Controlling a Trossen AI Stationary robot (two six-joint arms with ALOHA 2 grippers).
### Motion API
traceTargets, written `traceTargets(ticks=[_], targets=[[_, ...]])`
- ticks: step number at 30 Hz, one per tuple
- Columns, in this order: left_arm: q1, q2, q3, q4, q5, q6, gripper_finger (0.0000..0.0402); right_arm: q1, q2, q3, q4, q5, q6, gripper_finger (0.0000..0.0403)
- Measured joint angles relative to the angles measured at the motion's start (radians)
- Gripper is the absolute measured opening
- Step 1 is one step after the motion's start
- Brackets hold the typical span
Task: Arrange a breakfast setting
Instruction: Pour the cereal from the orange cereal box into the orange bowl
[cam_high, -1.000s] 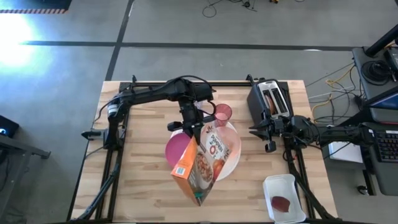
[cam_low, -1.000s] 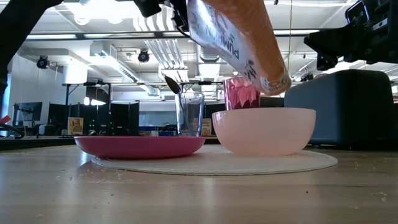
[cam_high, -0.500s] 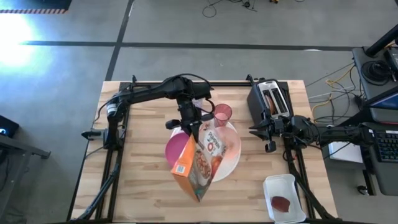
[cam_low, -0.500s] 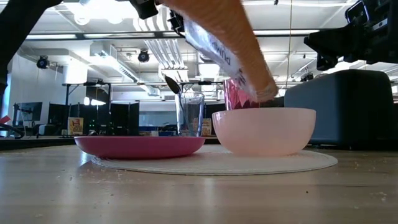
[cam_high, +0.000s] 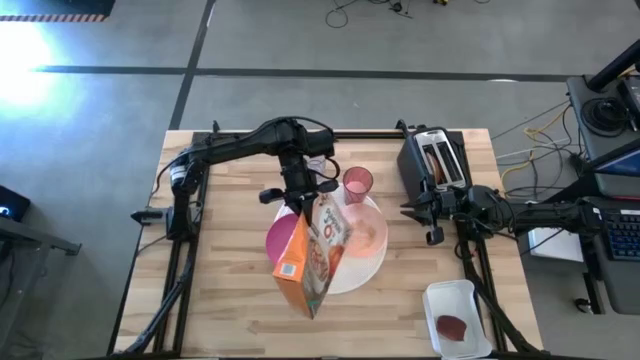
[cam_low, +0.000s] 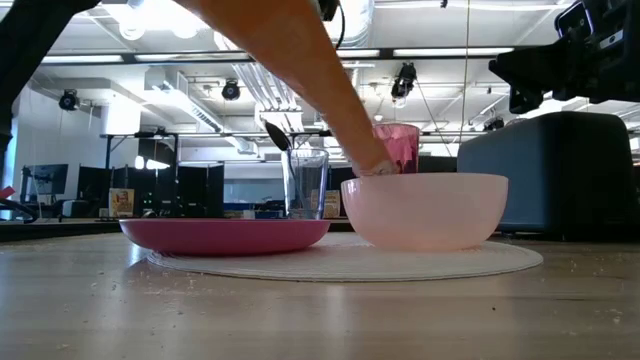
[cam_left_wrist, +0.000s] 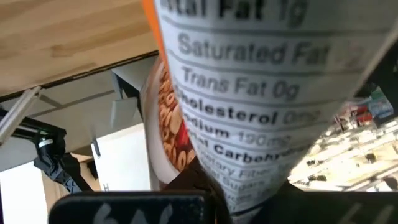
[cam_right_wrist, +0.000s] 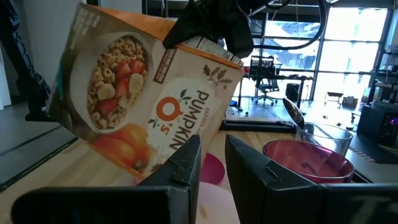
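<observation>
On the white round mat (cam_high: 352, 278) lie the magenta plate (cam_low: 225, 235) and the peach bowl (cam_low: 425, 210). Behind them stand the pink cup (cam_high: 357, 183) and a clear glass (cam_low: 305, 185) with the spoon (cam_low: 277, 135) in it. The orange cereal box (cam_high: 303, 268) hangs tilted over plate and bowl, with my left gripper (cam_high: 300, 197) shut on it. Its low corner (cam_low: 375, 165) reaches the bowl's rim. My right gripper (cam_right_wrist: 212, 163) waits at the table's right side by the toaster. It points level, with a narrow gap between its fingers and nothing in it. My left gripper holds the cereal box near its far end, at the upper edge by the narrow side panel (cam_right_wrist: 200, 45). It comes at the box from above and slanting. The fingers themselves are hidden by the gripper body and the box. The box is lifted clear of the table, its far end tipped down toward the bowl.
A toaster (cam_high: 437, 160) stands at the table's far right. A white tray (cam_high: 455, 318) with a dark red piece in it lies at the near right corner. Bare wood shows along the table's left side and near edge.
My left gripper has turned at the wrist and shifted slightly toward the table's left. The cereal box has tipped more steeply. Its low end has come down from above the bowl to the bowl's rim, and from above more of the bowl now shows.
</observation>
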Motion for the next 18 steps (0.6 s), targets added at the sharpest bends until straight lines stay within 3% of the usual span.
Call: traceTargets(ticks=[18], targets=[[0.001, 0.000, 0.011, -0.015, -0.001, 0.026, 0.0000, 0.000, 0.000, 0.000, -0.002, 0.000, 0.000, 0.0063]])
